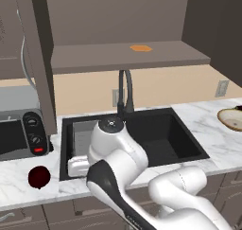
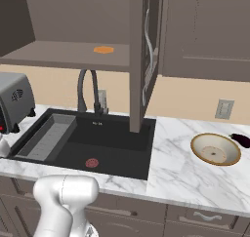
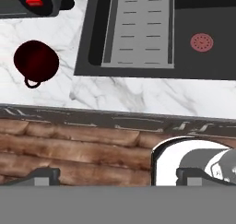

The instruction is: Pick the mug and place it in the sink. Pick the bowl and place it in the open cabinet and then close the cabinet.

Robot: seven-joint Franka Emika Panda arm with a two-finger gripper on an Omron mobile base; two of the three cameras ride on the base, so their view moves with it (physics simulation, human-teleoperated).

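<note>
The pincer (image 3: 117,177), spread wide and empty, hangs above the tabletop (image 3: 138,96) edge; the mug (image 3: 36,59) beside the sink (image 3: 133,34) looks glossy, probably slippery, best gripped across its body.

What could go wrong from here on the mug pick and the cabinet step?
1. The small dark red glossy mug sits close to the black toaster oven, so the open tool may clip it on descent.
2. The mug's handle points toward the counter edge; a nudge could roll it off.
3. The dark brown cabinet door hangs open over the black sink, in the likely path for the wide tan bowl.
</note>
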